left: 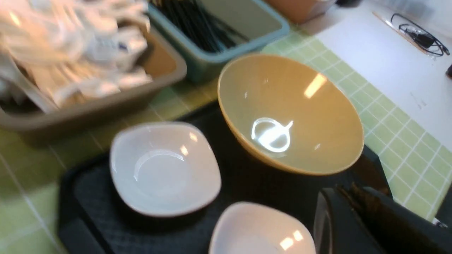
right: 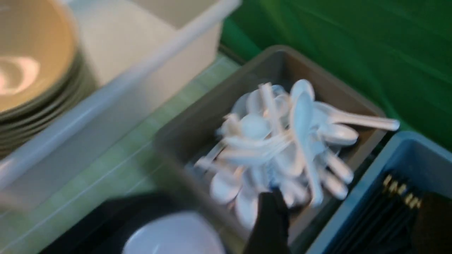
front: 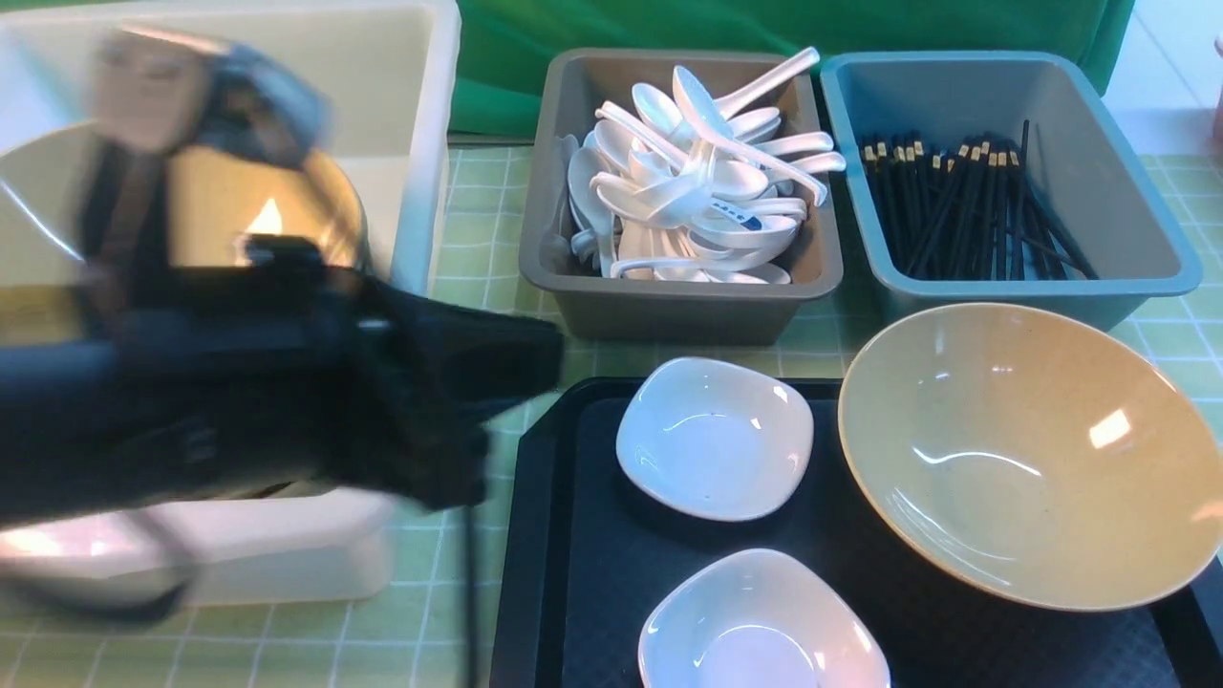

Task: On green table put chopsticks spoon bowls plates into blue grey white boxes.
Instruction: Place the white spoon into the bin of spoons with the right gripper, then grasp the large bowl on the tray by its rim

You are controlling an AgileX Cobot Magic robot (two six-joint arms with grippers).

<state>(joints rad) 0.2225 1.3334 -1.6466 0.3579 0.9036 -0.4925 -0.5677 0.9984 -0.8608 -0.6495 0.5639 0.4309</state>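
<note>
**Last crockery waiting on the tray.** A wide tan bowl (front: 1027, 459) is sitting at the far right corner of the black tray (front: 573, 573). It appears to be leaning, its mouth tipping toward the robot and its rim coming close to the blue box (front: 1127, 220) of chopsticks (front: 965, 205). Two white dishes are lying on the same tray, one (front: 715, 438) near the far edge just beside the bowl, the other (front: 764, 626) at the near edge.

The left gripper (left: 353, 218) is hanging over the tray's far left corner with its jaws pressed together and nothing between them. In the front view its arm is showing only as a dark blur across the white box (front: 420, 143), where a stack of tan bowls (front: 287, 215) is already standing. The right gripper (right: 353, 229) is hovering high above the table, its jaws apparently standing apart and carrying nothing, though blur is softening that view.

Trouble is likely lying in the bowl itself. It looks glossy, broad and unsteady, so a pinch on its rim is risking a slip or a rocking tip onto the neighbouring dish. Jaws arriving closed are more likely to shove it toward the tray's right edge than to take it. The way to the white box is crossing both dishes. The spoons (front: 697, 191) are heaping above the grey box's rim, and a low pass could be flicking one out onto the green table (front: 478, 239).
</note>
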